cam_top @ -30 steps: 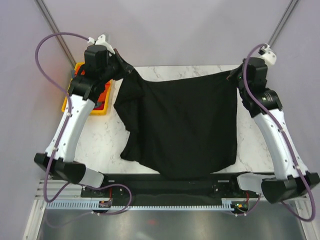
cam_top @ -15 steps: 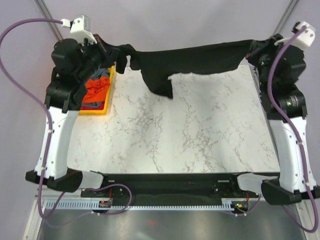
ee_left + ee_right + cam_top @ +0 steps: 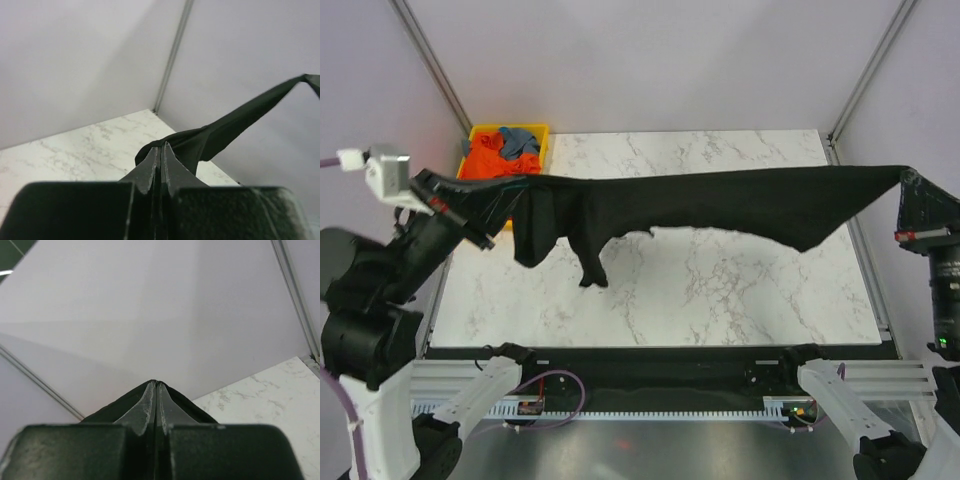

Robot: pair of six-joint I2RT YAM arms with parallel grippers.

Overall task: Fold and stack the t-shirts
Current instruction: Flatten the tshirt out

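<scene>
The large black t-shirt [image 3: 720, 205] hangs stretched in the air above the marble table [image 3: 740, 290], pulled into a long band between both arms. My left gripper [image 3: 512, 188] is shut on its left end, where loose folds droop down. My right gripper [image 3: 908, 178] is shut on its right end. In the left wrist view the jaws [image 3: 161, 146] are pressed together on black cloth [image 3: 215, 137] that runs off to the right. In the right wrist view the gripper [image 3: 156, 383] pinches black fabric [image 3: 120, 402] draped over its fingertips. An orange t-shirt [image 3: 485, 160] and a grey-blue one [image 3: 520, 140] lie crumpled in the tray.
A yellow plastic tray [image 3: 542, 130] stands at the table's far left corner. Pale walls and metal frame posts [image 3: 430, 65] close in the back and sides. The arm bases and a cable rail [image 3: 650, 405] run along the near edge.
Both arms have risen and swung toward the near side, lifting the black t-shirt off the table and drawing it taut in the air. Both grips have held.
</scene>
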